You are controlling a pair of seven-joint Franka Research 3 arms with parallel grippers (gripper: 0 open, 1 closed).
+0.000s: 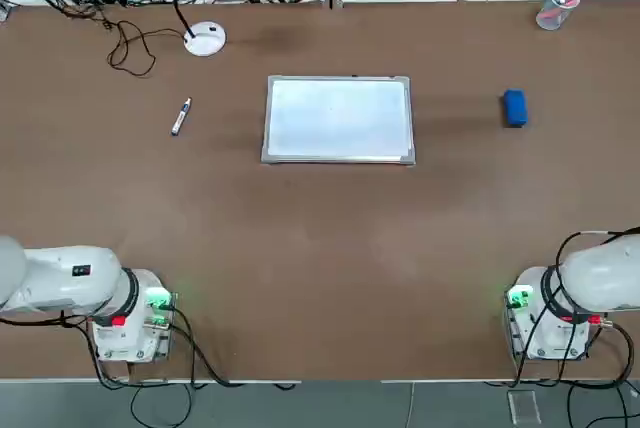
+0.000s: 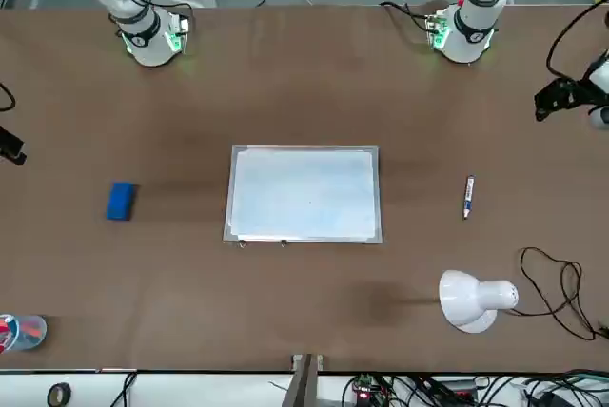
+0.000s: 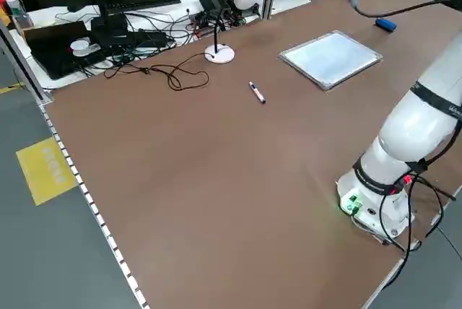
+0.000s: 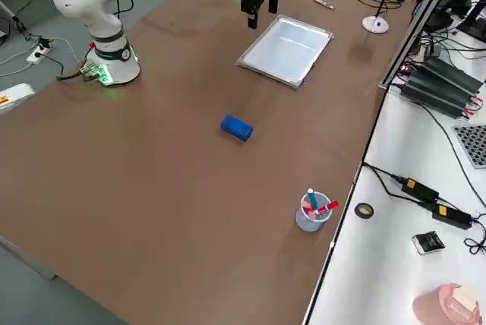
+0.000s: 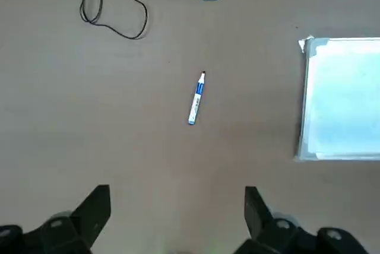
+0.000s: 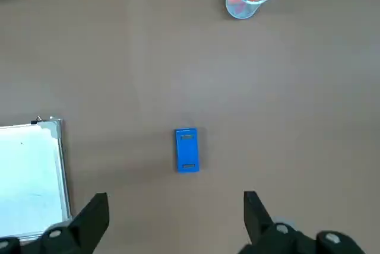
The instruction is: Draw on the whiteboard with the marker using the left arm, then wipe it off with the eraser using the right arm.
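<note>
The left arm is already moving, but both tools are hanging open and empty above the table. The marker (image 1: 181,116) is lying left of the whiteboard (image 1: 338,119), the eraser (image 1: 514,108) right. Next, the left tool (image 5: 177,218) is needing to descend onto the marker.

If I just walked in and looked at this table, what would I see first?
Probably the shiny whiteboard, lying flat in the middle of the brown table with nothing drawn on it. Next, the bright blue eraser lying alone on the right arm's side, and the little marker on the left arm's side. A white lamp with a curly black cord sits near the marker.
</note>
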